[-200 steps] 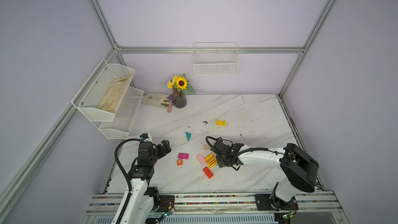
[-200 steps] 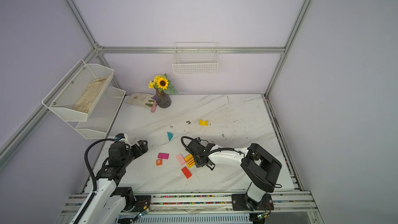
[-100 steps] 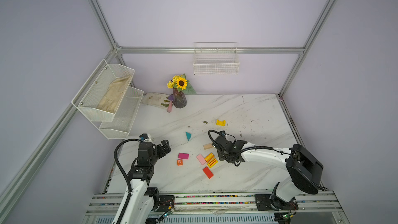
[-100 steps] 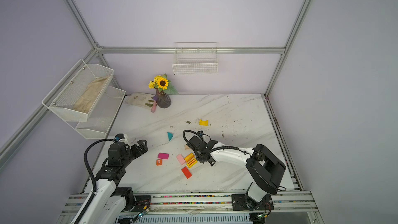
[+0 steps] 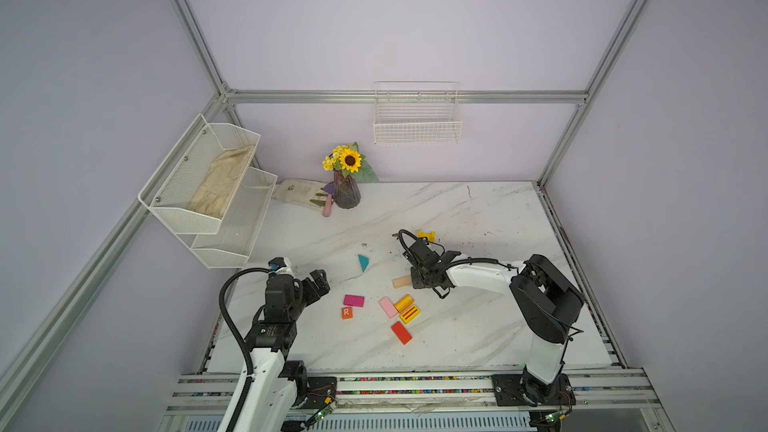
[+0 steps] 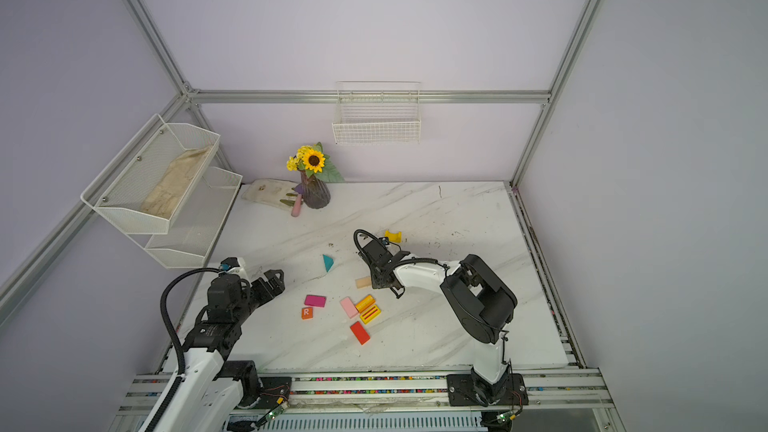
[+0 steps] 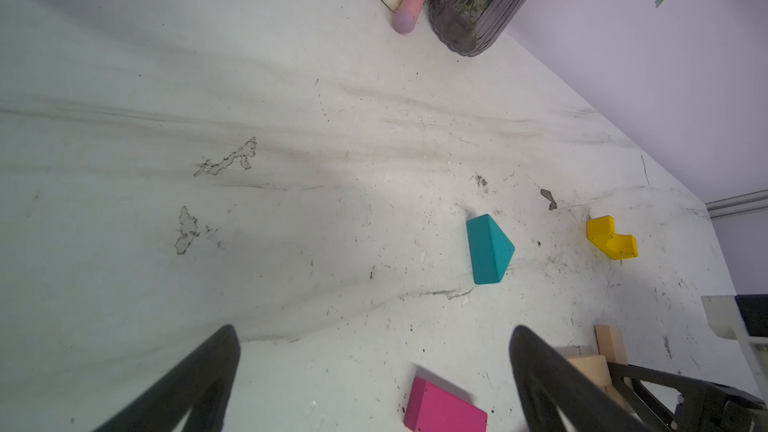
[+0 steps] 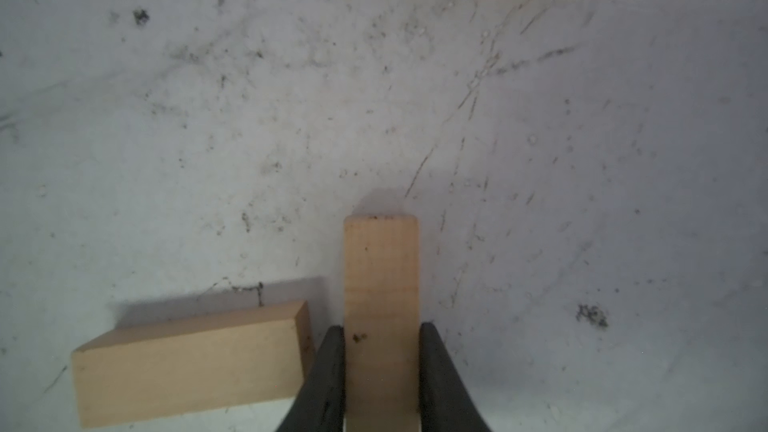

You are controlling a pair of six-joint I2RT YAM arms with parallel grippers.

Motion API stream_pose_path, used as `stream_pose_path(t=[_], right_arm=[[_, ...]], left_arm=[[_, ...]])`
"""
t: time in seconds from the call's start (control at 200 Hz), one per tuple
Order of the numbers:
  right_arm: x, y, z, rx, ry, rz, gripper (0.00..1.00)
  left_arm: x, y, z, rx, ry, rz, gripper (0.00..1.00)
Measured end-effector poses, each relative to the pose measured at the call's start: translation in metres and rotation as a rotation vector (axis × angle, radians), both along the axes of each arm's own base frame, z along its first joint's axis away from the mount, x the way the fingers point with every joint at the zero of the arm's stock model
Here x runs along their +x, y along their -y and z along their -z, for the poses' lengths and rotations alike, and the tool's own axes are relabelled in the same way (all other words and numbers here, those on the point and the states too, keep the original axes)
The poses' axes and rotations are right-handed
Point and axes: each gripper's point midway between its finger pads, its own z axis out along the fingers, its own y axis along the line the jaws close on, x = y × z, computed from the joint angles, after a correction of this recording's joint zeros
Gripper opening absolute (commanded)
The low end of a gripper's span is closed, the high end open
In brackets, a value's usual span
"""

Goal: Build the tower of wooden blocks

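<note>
– While my left gripper [image 5: 318,283] sits parked at the left edge, jaws wide and nothing in them, what's on the table [image 5: 478,218]?

– Loose blocks, no tower started. Left to right in a top view: orange R cube [image 5: 347,312], magenta slab [image 5: 353,300], teal triangle [image 5: 363,262], pink slab [image 5: 388,307], red slab [image 5: 401,332]. Two yellow slabs [image 5: 409,314] lie side by side just beside the pink one. Farther back, well apart, is a yellow notched piece [image 5: 428,236].

– And the right side?

– My right gripper [image 8: 380,367] is pinched tight on a tan block [image 8: 380,276], gripping its two long faces near one end. A second tan block [image 8: 191,363] lies crosswise just beside it, close to one finger [image 8: 328,371]. Touching or not, can't tell. Can't tell either if the held one is off the table yet.

– How do I do this step well?

– I'd lift straight up first so the neighbour isn't dragged. The grip is off-centre, so I judge the block could pivot, and I'd keep it level. Then I'd carry it to wherever the base goes and set it flat before letting go.

– Changed from a second back?

– The right gripper was nearer me, over the yellow slabs, jaws a bit wider. It has reached farther out to the tan pair and closed. The left arm hasn't moved, and the loose blocks look unshifted.
</note>
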Motion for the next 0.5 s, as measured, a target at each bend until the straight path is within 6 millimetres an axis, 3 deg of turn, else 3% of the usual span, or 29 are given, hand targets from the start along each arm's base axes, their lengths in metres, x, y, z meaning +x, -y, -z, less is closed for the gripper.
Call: stream_pose_path(t=[0.06,0.16,0.5], right_arm=[[0.0,0.0,0.0,-0.002,-0.001,-0.002,0.39],[-0.002,0.003,0.004,-0.011,-0.005,-0.005,0.47],[-0.033,0.026,0.005,-0.028,-0.004,0.009,0.51]], left_arm=[[0.0,0.0,0.0,-0.001,0.0,0.002,1.0],[0.0,0.001,0.0,-0.003,0.0,0.005,1.0],[0.0,0.001,-0.001,-0.004,0.005,0.006,1.0]])
